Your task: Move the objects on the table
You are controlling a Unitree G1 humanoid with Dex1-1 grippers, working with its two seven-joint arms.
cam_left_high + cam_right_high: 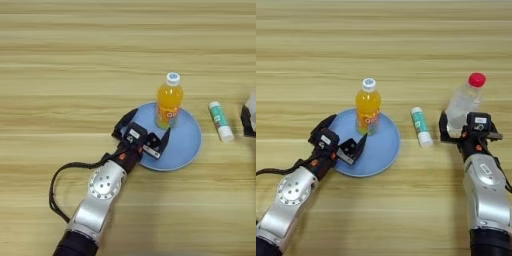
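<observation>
Right gripper (458, 131) gapes at the water bottle (462, 104), hiding its base; left gripper (342, 135) gapes over the plate (387, 150) beside the orange bottle (368, 107).

Silver forearms with round joints; black pincers; black cable.

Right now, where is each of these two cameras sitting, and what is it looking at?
Left eye view: on the robot's head, looking down at the table; shows the left arm, its left tool open over the blue plate.
Right eye view: beside it, reaching further right; also shows the right tool open at the water bottle.
Both share the orange-drink bottle standing on the plate and the white tube.
</observation>
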